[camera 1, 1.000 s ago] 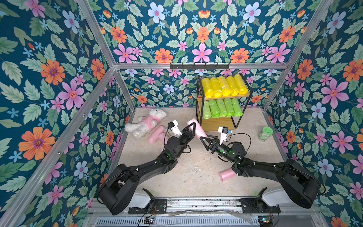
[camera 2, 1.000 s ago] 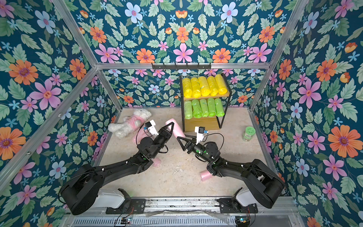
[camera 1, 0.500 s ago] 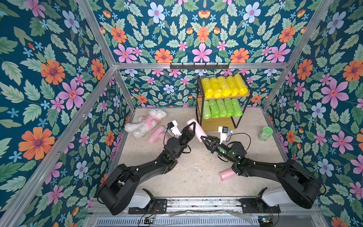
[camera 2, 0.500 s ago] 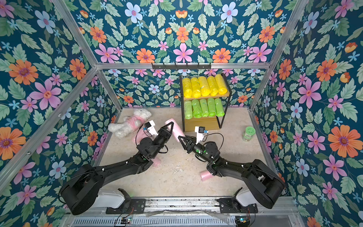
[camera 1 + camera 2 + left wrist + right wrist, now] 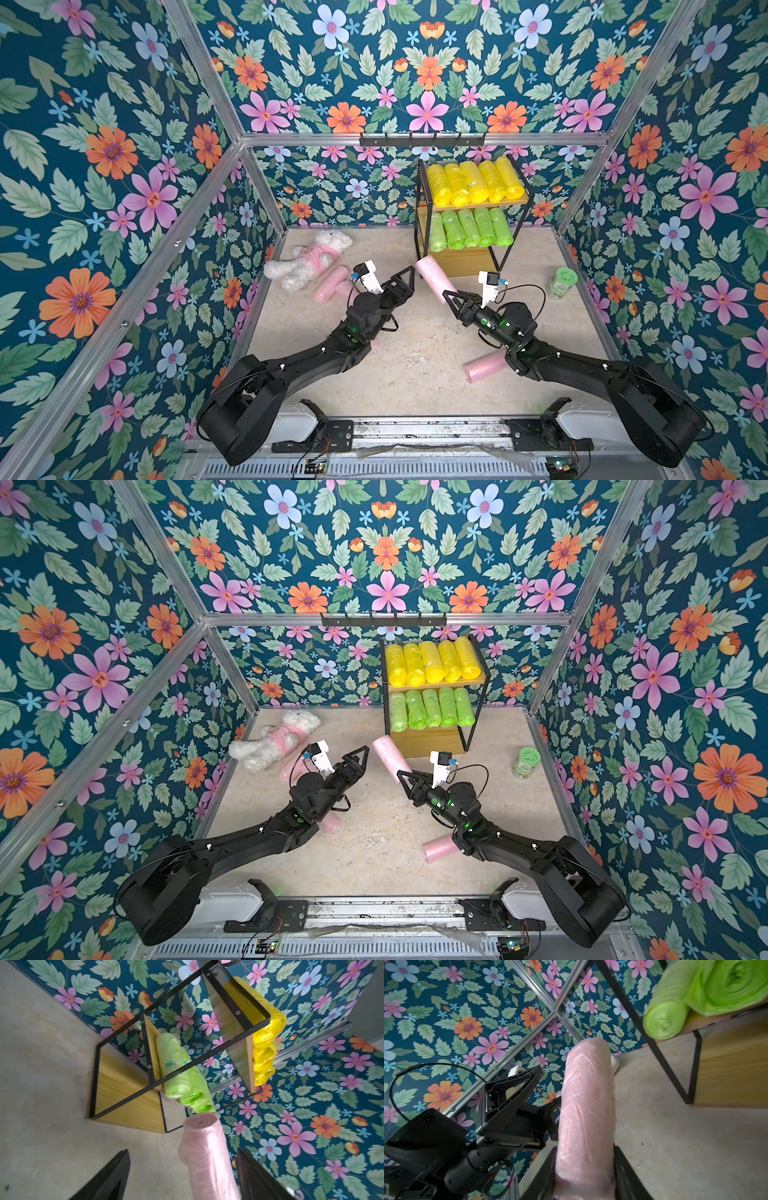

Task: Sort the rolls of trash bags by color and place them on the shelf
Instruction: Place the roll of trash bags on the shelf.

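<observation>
Floral walls box in my beige tabletop. At left, a white plush toy lies by loose pink rolls. My left gripper stands wide open beside a raised pink roll, which my right gripper clamps by its end, just before the shelf holding yellow rolls above green rolls. A green-lidded jar stands far right.
</observation>
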Robot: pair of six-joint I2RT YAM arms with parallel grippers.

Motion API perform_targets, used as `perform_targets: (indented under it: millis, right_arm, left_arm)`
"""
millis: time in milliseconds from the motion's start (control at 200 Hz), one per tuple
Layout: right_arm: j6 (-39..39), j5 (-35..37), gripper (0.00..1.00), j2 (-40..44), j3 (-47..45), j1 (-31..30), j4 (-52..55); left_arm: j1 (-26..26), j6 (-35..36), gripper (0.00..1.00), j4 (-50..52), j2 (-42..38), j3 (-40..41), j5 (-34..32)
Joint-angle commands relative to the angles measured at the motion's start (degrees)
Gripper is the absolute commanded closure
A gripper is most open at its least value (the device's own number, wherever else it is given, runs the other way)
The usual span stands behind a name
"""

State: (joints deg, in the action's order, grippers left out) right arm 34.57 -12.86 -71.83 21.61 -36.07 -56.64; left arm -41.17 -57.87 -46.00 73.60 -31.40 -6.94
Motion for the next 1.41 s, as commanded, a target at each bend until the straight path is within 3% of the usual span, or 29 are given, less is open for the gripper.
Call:
perform_targets:
  millis: [0,195,335,770,1400]
  right_arm:
    - [-2.6,1.5,0.70,2.7,-1.0,2.4,4.4]
    - [-2.7,1.8,0.70,2.2,-2.1,9.3,4.9]
    - [-1.7,1.3,0.70,-1.8,-1.5,12.8,1.1]
    - [-2.2,5.3,0.71,-16.1,5.0,13.2,-8.0]
    - [-2.7,9.5,0.71,-27.6,9.6,13.0,-15.9]
  left_arm:
    - [1.1,9.0,0.13,6.1,-2.3,0.4,-0.1]
    - [3.1,23.0,0.08,18.4,-4.0,-4.5,3.1]
    - [3.6,27.9,0.07,23.5,-3.3,-8.1,5.4]
    - [3.7,28.1,0.08,23.2,-2.3,-8.9,7.9]
    - [3.7,27.1,0.08,22.7,-1.1,-9.3,8.2]
